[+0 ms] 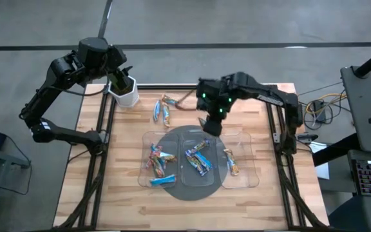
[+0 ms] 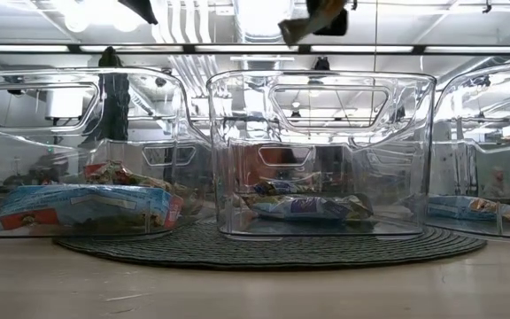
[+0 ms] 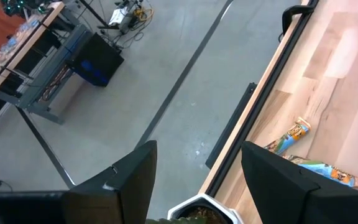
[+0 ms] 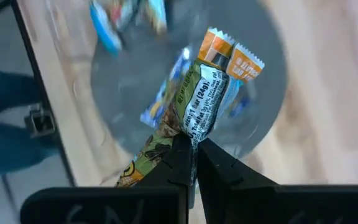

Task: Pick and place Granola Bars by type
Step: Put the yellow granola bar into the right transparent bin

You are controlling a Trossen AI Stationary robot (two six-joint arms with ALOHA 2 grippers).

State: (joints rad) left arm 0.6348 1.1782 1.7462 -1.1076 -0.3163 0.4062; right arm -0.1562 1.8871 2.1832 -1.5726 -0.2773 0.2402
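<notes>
Right end effector pinched tight on a tan-orange granola bar, hanging above the middle clear tray on the counter. Left end effector spread wide, nothing between the fingers, over the white cup at the counter's far left corner. Other granola bars sorted in trays; three more loose near the cup.
</notes>
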